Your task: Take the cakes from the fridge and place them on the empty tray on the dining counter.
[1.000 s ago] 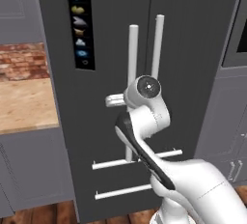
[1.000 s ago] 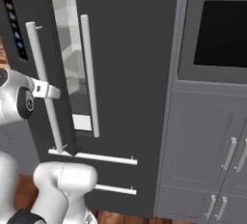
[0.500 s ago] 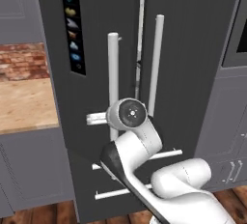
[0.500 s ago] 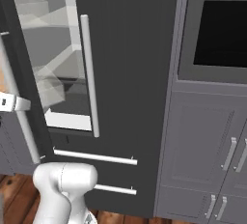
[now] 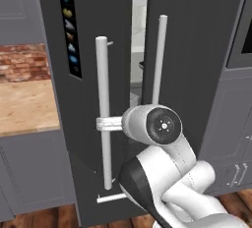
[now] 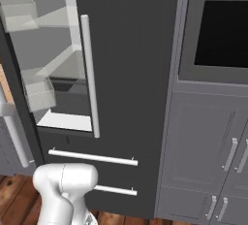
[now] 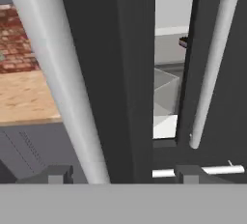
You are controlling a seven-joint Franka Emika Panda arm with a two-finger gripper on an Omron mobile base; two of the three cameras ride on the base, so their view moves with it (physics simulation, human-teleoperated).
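Note:
The fridge is tall and dark grey, and its left door stands partly ajar. My gripper is at that door's white bar handle. In the hand view the gripper is open, its fingertips wide apart on either side of the handle. White shelves show through the gap. A small dark and reddish bit peeks past the right door's edge; I cannot tell whether it is one of the cakes. The empty tray and the dining counter are out of view.
Left of the fridge lies a wood-topped counter against a brick wall. To its right are a built-in oven and grey cabinet doors. Clear door bins hang inside the open door. Drawer handles run below.
The left fridge door has swung further open with the hand at its handle. The jaws, which were tight on the handle, now stand wide around it.

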